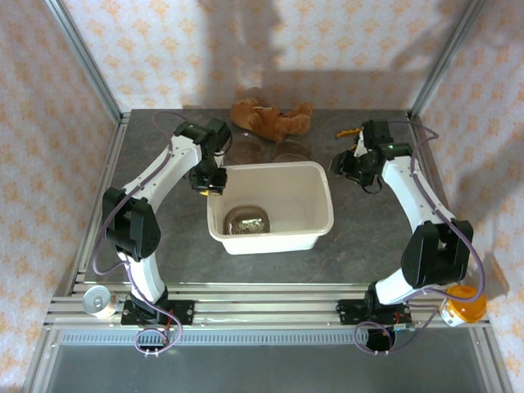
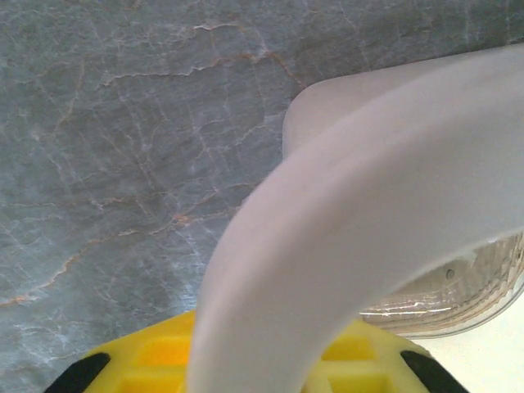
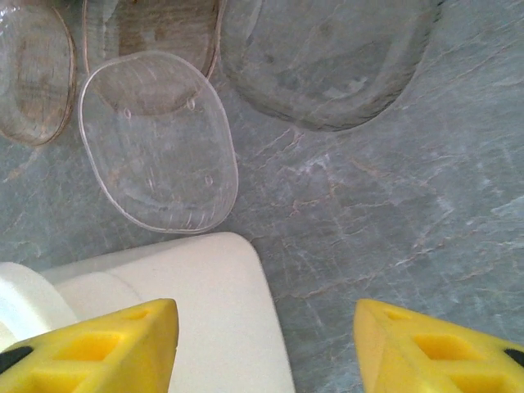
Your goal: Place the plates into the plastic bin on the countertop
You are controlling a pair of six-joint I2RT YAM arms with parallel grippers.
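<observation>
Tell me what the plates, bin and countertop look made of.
The plates: clear glass or hard plastic, glossy, countertop visible through them. The bin: cream plastic, smooth matte, rounded moulded rim. The countertop: grey stone or stone-look laminate, pale veining.
</observation>
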